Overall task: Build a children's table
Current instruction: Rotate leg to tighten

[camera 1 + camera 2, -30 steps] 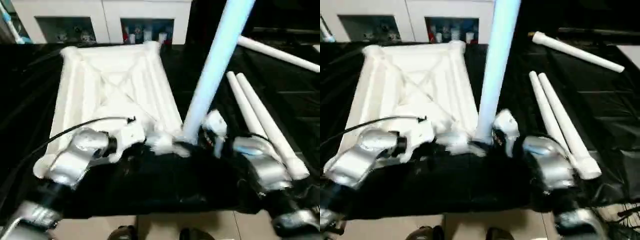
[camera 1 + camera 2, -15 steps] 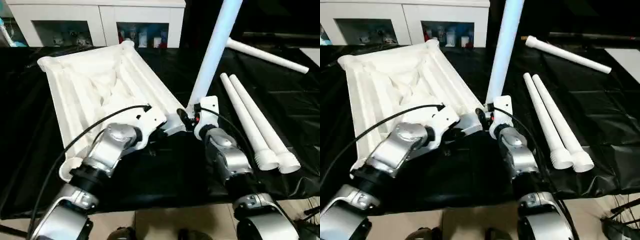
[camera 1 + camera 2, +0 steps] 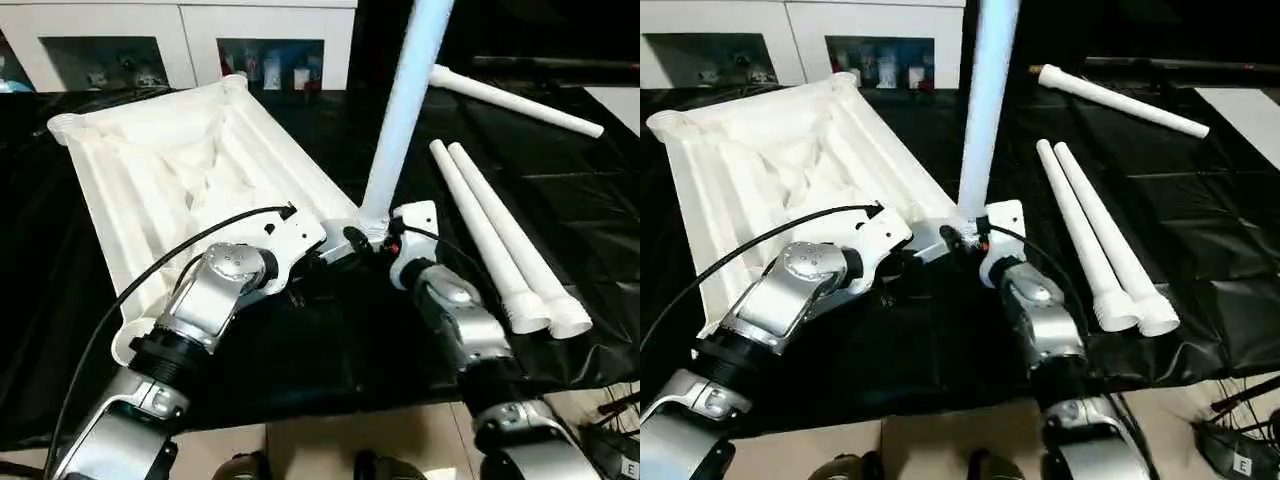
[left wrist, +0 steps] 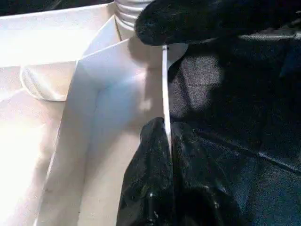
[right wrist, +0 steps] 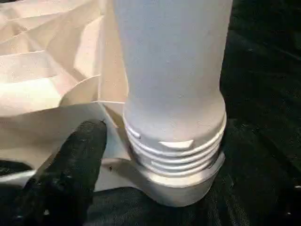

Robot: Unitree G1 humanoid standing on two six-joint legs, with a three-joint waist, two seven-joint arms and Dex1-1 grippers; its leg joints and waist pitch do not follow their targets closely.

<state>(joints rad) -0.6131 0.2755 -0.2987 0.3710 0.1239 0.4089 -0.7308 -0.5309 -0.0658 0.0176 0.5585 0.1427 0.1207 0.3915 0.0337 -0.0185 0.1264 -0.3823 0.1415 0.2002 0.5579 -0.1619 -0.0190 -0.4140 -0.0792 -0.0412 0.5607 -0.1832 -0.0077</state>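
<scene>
White ribbed top point(image 3: 190, 170) is lying upside down, one leg point(image 3: 405, 110) standing threaded in its corner socket; left gripper point(image 4: 164, 136) is pinching the top's edge, right gripper point(image 3: 385, 240) is spread.

A black sheet point(image 3: 300, 340) covers my work surface; beyond it stands a white cabinet point(image 3: 190, 30) with small items on its shelves point(image 3: 275, 72).

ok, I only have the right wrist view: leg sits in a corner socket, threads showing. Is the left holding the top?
Observer: Yes. The left gripper is shut on the tabletop rim beside that corner.
Operator: Other sockets?
Observer: The far-left socket and far-right socket are empty.
Operator: Loose legs?
Observer: Three on the black cloth: inner leg and outer leg side by side to the robot's right, far leg behind them.
</scene>
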